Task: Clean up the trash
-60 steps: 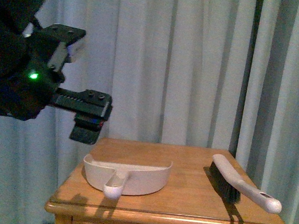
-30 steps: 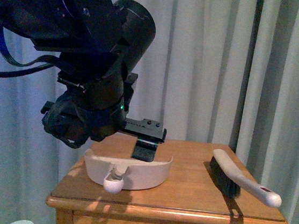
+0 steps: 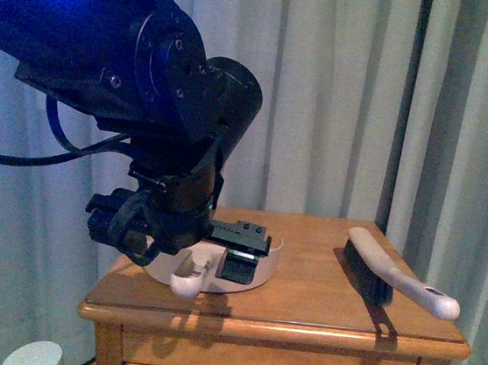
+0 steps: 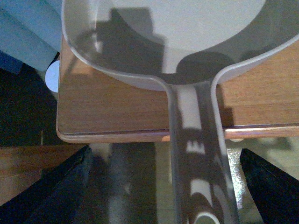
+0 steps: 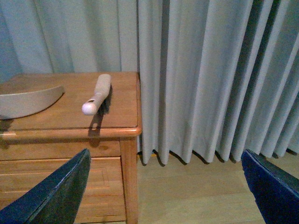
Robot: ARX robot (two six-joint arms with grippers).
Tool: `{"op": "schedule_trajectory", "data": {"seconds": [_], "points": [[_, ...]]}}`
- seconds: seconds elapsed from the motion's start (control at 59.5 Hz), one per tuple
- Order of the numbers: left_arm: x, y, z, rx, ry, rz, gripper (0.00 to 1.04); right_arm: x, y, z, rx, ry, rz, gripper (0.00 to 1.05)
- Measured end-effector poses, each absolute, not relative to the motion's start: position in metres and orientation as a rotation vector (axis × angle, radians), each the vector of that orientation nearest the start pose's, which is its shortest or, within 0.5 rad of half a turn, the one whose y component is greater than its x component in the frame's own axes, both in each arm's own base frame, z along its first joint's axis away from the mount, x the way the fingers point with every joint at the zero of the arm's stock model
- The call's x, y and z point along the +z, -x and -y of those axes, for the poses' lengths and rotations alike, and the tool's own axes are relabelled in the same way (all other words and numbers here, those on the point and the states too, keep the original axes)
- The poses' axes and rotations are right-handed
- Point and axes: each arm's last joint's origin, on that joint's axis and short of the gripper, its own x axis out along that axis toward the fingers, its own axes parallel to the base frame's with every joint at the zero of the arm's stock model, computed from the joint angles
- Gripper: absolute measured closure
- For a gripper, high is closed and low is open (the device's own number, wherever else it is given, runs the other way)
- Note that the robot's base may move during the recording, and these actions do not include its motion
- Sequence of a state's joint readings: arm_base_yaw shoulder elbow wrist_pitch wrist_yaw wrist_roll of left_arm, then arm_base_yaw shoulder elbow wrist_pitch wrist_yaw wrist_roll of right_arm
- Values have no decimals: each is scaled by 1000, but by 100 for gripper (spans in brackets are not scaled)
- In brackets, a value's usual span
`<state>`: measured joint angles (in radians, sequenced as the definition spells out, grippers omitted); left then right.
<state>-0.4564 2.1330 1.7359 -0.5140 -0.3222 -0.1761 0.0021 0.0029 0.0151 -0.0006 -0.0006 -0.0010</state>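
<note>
White tissue trash appears in no view. My left gripper (image 4: 163, 161) stands wide astride the dustpan (image 4: 163, 28) handle, which overhangs the nightstand (image 3: 317, 318) front edge; my right gripper (image 5: 164, 161) is wide and empty. Step in hand, I judge: acquiring the dustpan; next, close squarely on the handle.

Your left arm (image 3: 150, 75) bends down from the upper left of the front view, its left gripper (image 3: 179, 246) pointing downward with jaws spread wide, while your right gripper (image 5: 163, 186) likewise stands wide open.
</note>
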Motion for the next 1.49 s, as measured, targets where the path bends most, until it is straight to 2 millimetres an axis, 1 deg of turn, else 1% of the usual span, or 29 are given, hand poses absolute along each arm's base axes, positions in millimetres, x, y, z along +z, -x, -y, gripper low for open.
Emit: {"op": "schedule_trajectory", "data": {"seconds": [0.47, 0.739, 1.092, 1.125, 1.159, 1.31, 1.36, 1.495], "points": [[202, -433, 191, -52, -204, -833, 8, 168, -97, 0, 3, 1, 12, 7], [188, -434, 185, -50, -218, -854, 8, 168, -97, 0, 3, 1, 12, 7], [181, -433, 182, -53, -218, -864, 8, 168, -97, 0, 3, 1, 12, 7], [181, -432, 182, -54, -220, -865, 9, 168, -97, 0, 3, 1, 12, 7], [181, -432, 182, -56, -220, -866, 16, 168, -97, 0, 3, 1, 12, 7], [181, -432, 183, -56, -226, -865, 39, 168, -97, 0, 3, 1, 12, 7], [180, -432, 182, -53, -228, -865, 41, 168, -97, 0, 3, 1, 12, 7], [177, -432, 181, -57, -229, -860, 42, 168, -97, 0, 3, 1, 12, 7]]}}
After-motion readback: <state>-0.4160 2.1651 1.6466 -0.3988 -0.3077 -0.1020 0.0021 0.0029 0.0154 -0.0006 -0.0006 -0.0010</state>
